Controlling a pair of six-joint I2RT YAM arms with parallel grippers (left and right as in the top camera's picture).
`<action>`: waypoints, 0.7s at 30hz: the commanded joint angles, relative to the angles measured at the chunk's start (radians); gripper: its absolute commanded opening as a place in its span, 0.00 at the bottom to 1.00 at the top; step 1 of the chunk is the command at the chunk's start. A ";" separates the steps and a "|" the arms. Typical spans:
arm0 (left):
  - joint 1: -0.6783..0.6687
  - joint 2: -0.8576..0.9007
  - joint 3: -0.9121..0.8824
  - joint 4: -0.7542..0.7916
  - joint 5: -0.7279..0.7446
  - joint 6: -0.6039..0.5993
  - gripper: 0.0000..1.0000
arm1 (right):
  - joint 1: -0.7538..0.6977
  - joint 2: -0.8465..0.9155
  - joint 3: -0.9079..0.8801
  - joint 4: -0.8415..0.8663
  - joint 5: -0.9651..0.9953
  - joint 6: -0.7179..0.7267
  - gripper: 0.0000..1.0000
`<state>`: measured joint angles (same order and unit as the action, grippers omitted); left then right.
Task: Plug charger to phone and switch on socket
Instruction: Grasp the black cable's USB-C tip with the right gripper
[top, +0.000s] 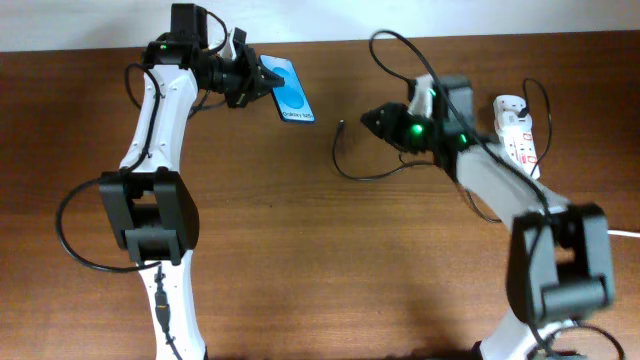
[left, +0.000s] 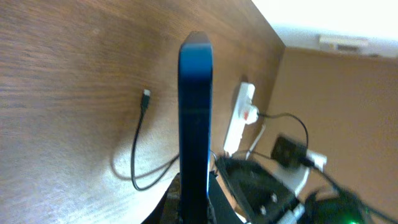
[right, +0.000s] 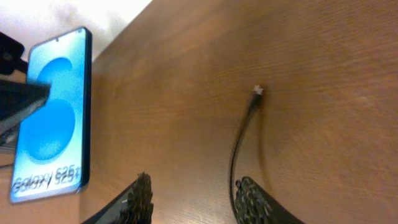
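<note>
the left gripper (top: 255, 82) pinches the phone (top: 290, 90) by the middle of one long side, its free side held out toward the right arm. the right gripper (right: 194, 185) is spread and empty. the charger (right: 238, 144) lies on the table (right: 323, 74) with its plug tip (right: 258, 91) just ahead of that gripper and its cable running back beside the fingers, so the right arm is nearer; the socket (top: 518, 132) lies behind it.

The surface (top: 300, 250) is shown as brown grained wood with a dull sheen. The phone (top: 290, 95) is faced with glossy glass; the charger (right: 238, 143) is sheathed in smooth matt black; the socket (top: 520, 135), at 3 o'clock, is moulded in smooth white plastic.
</note>
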<state>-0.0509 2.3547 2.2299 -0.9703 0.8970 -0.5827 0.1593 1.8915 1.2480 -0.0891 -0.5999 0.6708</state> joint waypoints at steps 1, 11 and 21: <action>0.002 0.000 0.015 -0.035 0.148 0.106 0.00 | 0.047 0.143 0.195 -0.103 0.013 -0.061 0.45; 0.027 0.000 0.015 -0.034 0.326 0.105 0.00 | 0.098 0.330 0.224 -0.033 0.048 0.074 0.41; 0.027 0.000 0.015 -0.035 0.350 0.098 0.00 | 0.164 0.379 0.223 0.000 0.193 0.094 0.36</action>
<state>-0.0303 2.3547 2.2299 -1.0092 1.1831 -0.4900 0.3008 2.2379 1.4570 -0.1036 -0.4576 0.7635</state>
